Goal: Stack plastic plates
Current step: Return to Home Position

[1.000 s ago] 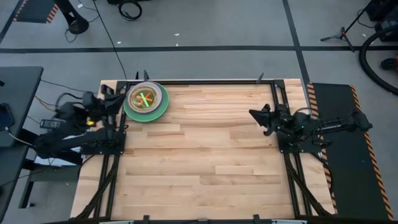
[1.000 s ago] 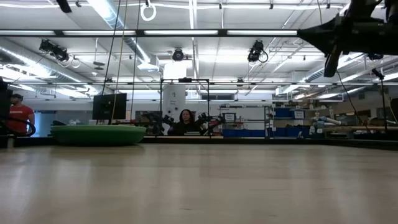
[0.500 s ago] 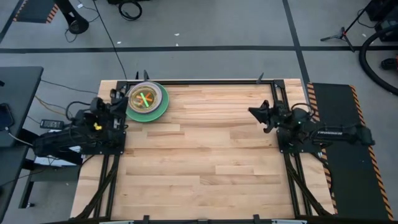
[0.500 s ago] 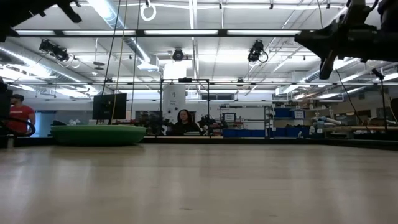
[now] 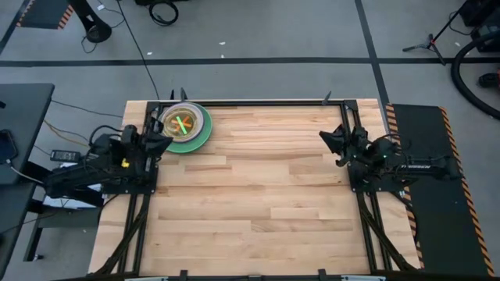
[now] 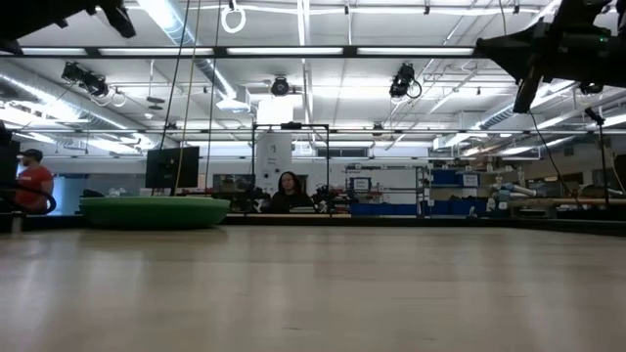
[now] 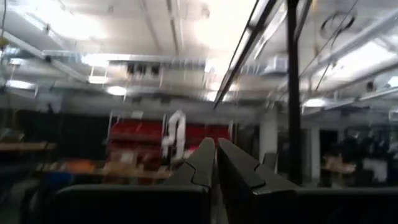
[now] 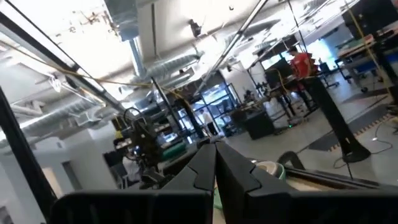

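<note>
Because every plate in sight already sat in one pile, the job looked finished, and what remained, as I judged it, was for both arms to draw back without brushing that pile. Seen from above, the stack of round plastic plates (image 5: 185,125) stood at about eleven o'clock on the pale wooden table (image 5: 258,203). A large green plate lay at the bottom, a white one was nested in it, and thin lime and orange sticks lay on top. From table height it showed as a low green mound (image 6: 155,211).

The left gripper (image 5: 158,140) hung at ten o'clock, just beside the stack's rim, with the stack toward its one o'clock. Its fingers were pressed together on nothing (image 7: 211,146). This was plainly the nearer arm, so its retreat needed the more care.

The right gripper (image 5: 328,140) sat at two o'clock, well apart from the stack, which lay toward its nine o'clock across bare boards. It too was closed and empty (image 8: 214,149).

Being round, the plates had no long axis to mind. No brand, label or writing could be read anywhere.
</note>
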